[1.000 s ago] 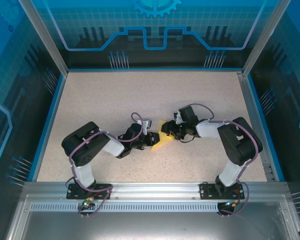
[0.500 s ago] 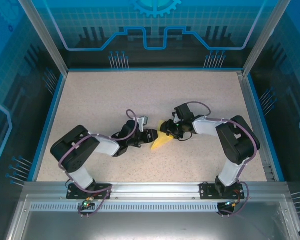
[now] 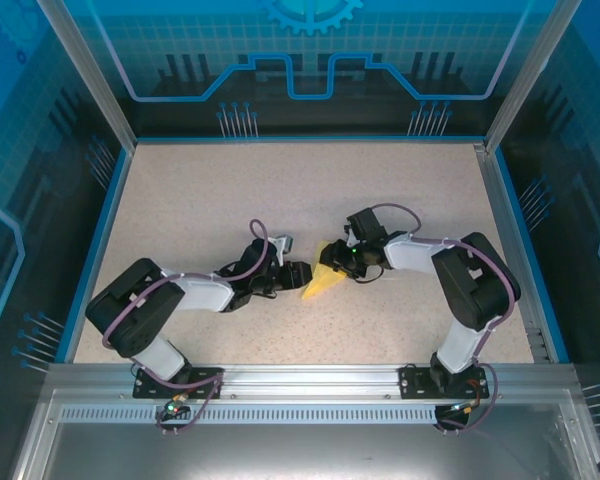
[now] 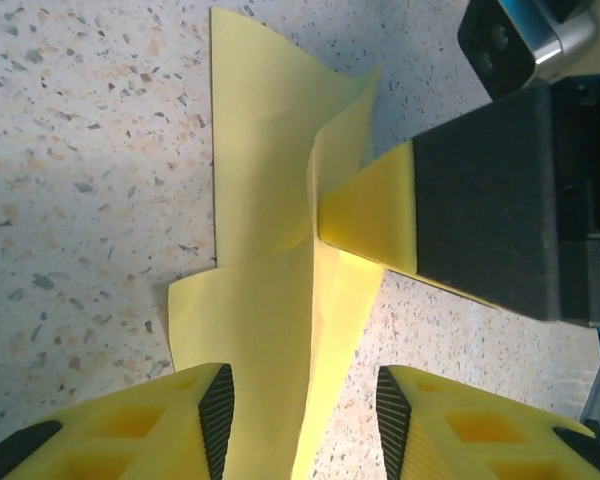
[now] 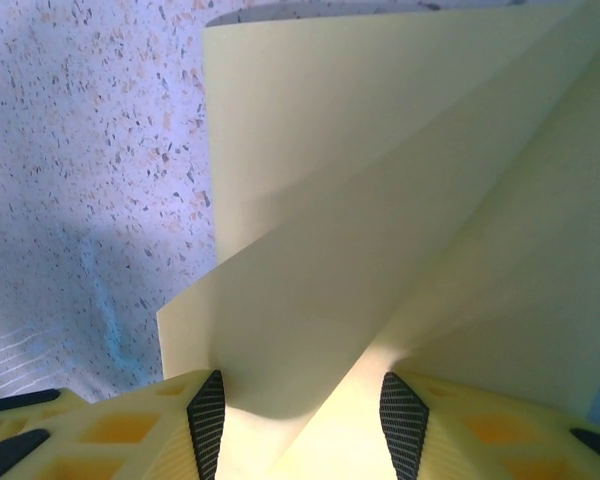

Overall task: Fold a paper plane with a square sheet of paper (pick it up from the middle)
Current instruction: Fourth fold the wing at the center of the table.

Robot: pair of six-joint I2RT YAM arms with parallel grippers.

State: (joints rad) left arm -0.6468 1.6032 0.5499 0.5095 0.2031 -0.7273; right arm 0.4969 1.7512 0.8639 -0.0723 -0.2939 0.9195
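Observation:
The pale-yellow square sheet of paper [image 3: 318,286], partly folded into a pointed shape with a centre crease, lies mid-table between the two grippers. In the left wrist view the paper [image 4: 260,170] has one flap curling up. Its narrow end runs between the open jaws of my left gripper [image 4: 300,425], which are not pinching it. My left gripper [image 3: 298,272] is just left of the sheet. My right gripper [image 3: 336,262] sits on its far right end. In the right wrist view the paper [image 5: 380,200] spreads between the jaws of the right gripper [image 5: 302,425], which stand apart over it.
The speckled table [image 3: 280,190] is ringed by a blue rim and transparent walls. The right gripper's finger [image 4: 370,225] rests against the raised flap, close in front of the left gripper. Both forearms lie low across the middle of the table.
My left gripper has opened and let go of the paper, and the left arm has risen slightly and drawn back. The right gripper has turned slightly on the sheet.

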